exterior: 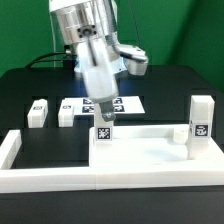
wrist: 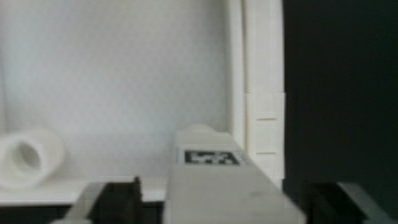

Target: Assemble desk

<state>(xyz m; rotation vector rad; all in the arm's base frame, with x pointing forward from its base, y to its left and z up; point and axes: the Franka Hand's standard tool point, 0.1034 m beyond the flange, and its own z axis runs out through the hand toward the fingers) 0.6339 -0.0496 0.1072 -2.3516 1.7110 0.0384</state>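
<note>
A black bench [exterior: 30, 85] fills the exterior view. Across its near part lies the desk's white tabletop [exterior: 150, 150], a flat tray with a raised rim. Long white border bars [exterior: 10, 148] run along the near edge and up the exterior view's left. Further back the marker board [exterior: 128, 103] lies flat on the bench, partly hidden behind my arm.

My arm comes down from above the middle of the scene. My tool [exterior: 103, 112] points straight down over an upright leg [exterior: 103, 132]. This short white square post stands at the far rim of the tabletop and shows a black-and-white tag on its near face.

In the wrist view this leg rises between my two dark fingers [wrist: 111, 205]. The fingers are apart, and a sliver of space shows on each side of the leg, so I am not clamped on it. The rim runs just beside the leg, with black bench beyond it.

A second upright leg [exterior: 200, 120], also tagged, stands at the tabletop's far corner on the exterior view's right. Two more legs [exterior: 38, 112] [exterior: 66, 112] sit loose on the bench to the left, near each other and well apart from the tabletop. Smallest, a round white ring [wrist: 27, 160] sits on the tabletop's floor, near the second upright leg.
</note>
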